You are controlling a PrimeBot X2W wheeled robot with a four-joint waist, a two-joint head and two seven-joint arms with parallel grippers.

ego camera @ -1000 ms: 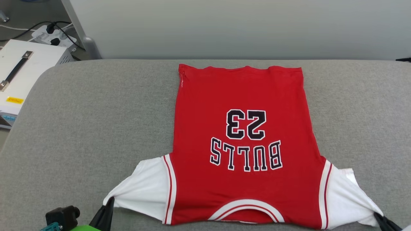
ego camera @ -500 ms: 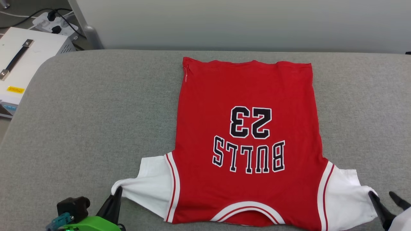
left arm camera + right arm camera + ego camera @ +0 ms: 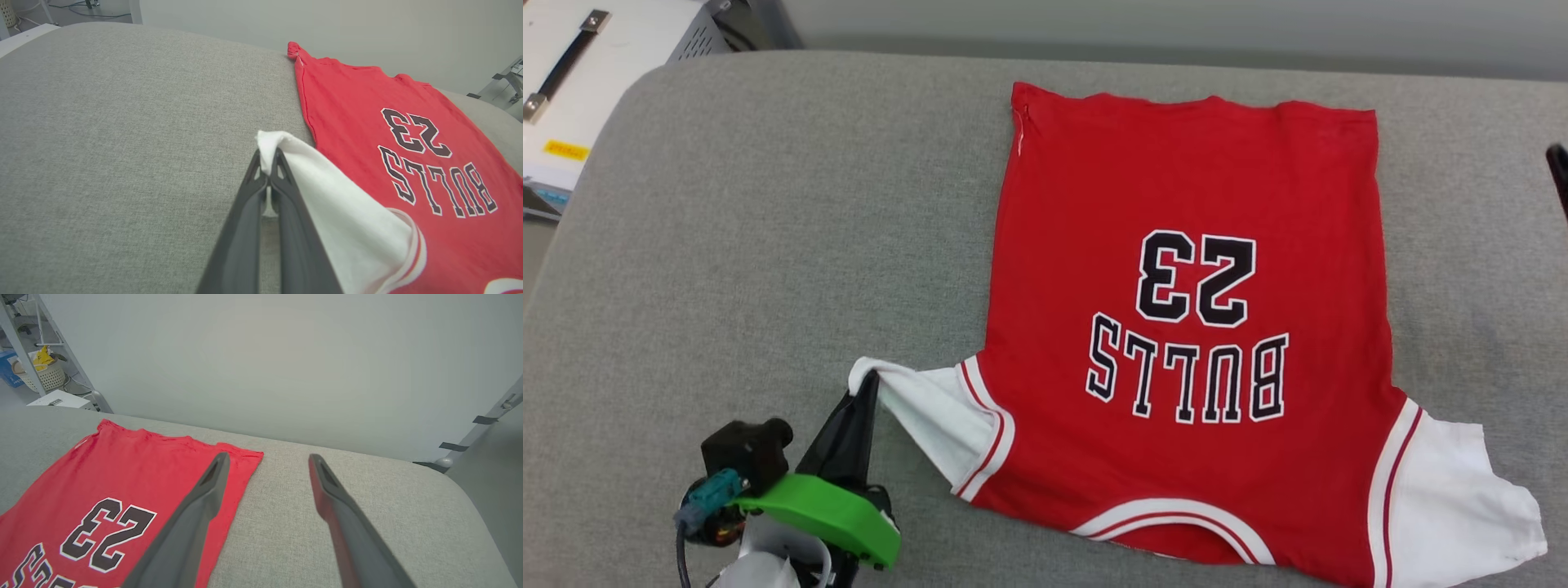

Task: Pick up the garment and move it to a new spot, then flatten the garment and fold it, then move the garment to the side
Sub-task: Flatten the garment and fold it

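At the lower left of the head view, the left hand (image 3: 867, 390) is clenched on a white sleeve tip of the garment (image 3: 1176, 180) (print upside down). The garment lies flat from centre to right on the grey table (image 3: 768, 204). In the right wrist view, the right hand (image 3: 265, 461) is released, fingers wide apart.

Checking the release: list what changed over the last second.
The right gripper opened and let go of the right sleeve, which lies loose on the grey padded surface. The left gripper stays shut on the left sleeve, drawn in toward the body. The jersey stayed flat, print up.
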